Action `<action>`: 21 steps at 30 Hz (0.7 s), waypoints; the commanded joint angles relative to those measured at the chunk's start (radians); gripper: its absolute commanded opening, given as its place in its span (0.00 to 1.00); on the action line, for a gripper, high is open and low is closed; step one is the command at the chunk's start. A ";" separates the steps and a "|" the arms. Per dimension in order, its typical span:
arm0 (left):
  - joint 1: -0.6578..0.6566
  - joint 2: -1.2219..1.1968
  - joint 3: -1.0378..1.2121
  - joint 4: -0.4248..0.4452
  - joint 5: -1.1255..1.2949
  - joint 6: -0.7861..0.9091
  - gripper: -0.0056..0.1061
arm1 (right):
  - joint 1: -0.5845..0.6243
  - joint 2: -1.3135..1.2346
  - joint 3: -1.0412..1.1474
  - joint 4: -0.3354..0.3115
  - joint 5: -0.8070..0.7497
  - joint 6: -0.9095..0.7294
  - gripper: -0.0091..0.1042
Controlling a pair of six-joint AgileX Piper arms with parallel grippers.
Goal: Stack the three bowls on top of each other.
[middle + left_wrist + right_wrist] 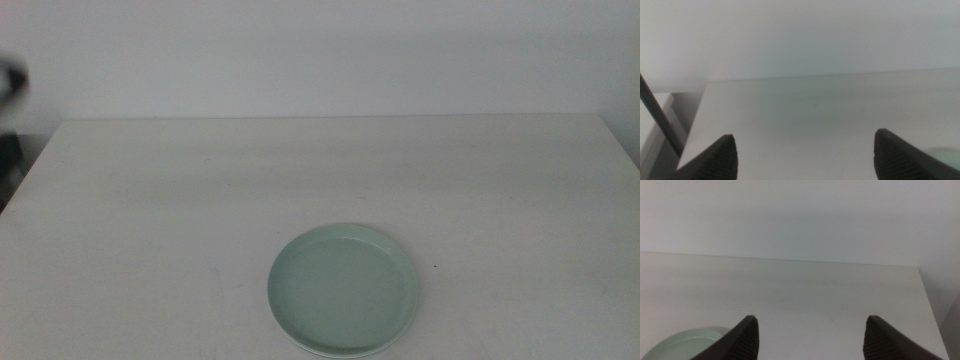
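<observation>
Mint bowl (pixel 343 291) beside right end effector (pixel 810 335), left end effector (pixel 805 155); both spread wide, empty

A white bench (pixel 150 230) fills most of the middle view, its top matte and plain, with a few tiny dark specks toward the right side. Its far edge runs straight across below a pale wall (pixel 320 50) that takes up the upper part of the picture. At the left side of the middle view a dark blurred shape (pixel 12 80) sits against the wall, too unclear to name, and more darkness shows beyond the bench's left edge. In the left wrist view a thin dark rod (pixel 660 117) slants past the bench's corner, beside a pale surface lower down. The right wrist view shows the bench's far right corner against the wall.
</observation>
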 commanded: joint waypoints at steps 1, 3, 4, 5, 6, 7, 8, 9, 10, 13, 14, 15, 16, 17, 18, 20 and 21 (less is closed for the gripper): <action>0.000 -0.073 0.070 -0.069 -0.130 0.049 0.92 | -0.007 -0.060 0.048 -0.013 -0.123 -0.014 0.55; 0.000 -0.131 0.146 -0.118 -0.161 0.094 0.92 | -0.007 -0.114 0.115 -0.027 -0.172 -0.014 0.55; 0.000 -0.160 0.185 -0.144 -0.179 0.121 0.92 | -0.007 -0.138 0.149 -0.031 -0.196 -0.014 0.55; 0.000 -0.186 0.221 -0.170 -0.195 0.145 0.92 | -0.007 -0.158 0.180 -0.038 -0.220 -0.014 0.55; 0.000 -0.206 0.246 -0.191 -0.206 0.166 0.92 | -0.007 -0.174 0.210 -0.042 -0.245 -0.014 0.55; 0.000 -0.228 0.274 -0.216 -0.220 0.181 0.92 | -0.007 -0.186 0.240 -0.048 -0.271 -0.014 0.55; 0.000 -0.246 0.299 -0.241 -0.231 0.192 0.92 | -0.007 -0.193 0.266 -0.055 -0.292 -0.014 0.55; 0.000 -0.261 0.320 -0.256 -0.238 0.194 0.92 | -0.007 -0.194 0.284 -0.056 -0.307 -0.014 0.55; 0.000 -0.274 0.336 -0.270 -0.239 0.198 0.92 | -0.007 -0.193 0.303 -0.056 -0.319 -0.014 0.55; 0.000 -0.290 0.366 -0.275 -0.237 0.218 0.92 | -0.007 -0.191 0.339 -0.056 -0.340 -0.014 0.55; 0.000 -0.290 0.372 -0.275 -0.238 0.225 0.92 | -0.007 -0.191 0.346 -0.056 -0.348 -0.014 0.55; 0.000 -0.290 0.375 -0.275 -0.238 0.230 0.92 | -0.007 -0.191 0.350 -0.056 -0.358 -0.014 0.55; 0.000 -0.290 0.376 -0.275 -0.238 0.232 0.92 | -0.007 -0.191 0.350 -0.056 -0.361 -0.014 0.55; 0.000 -0.290 0.376 -0.275 -0.233 0.233 0.92 | -0.007 -0.191 0.350 -0.056 -0.361 -0.013 0.55; 0.000 -0.290 0.376 -0.275 -0.228 0.233 0.92 | -0.007 -0.191 0.350 -0.051 -0.358 -0.012 0.55; 0.000 -0.290 0.376 -0.275 -0.212 0.233 0.92 | -0.007 -0.191 0.350 -0.052 -0.342 -0.012 0.55; 0.000 -0.290 0.376 -0.275 -0.212 0.233 0.91 | -0.007 -0.191 0.350 -0.052 -0.338 -0.012 0.55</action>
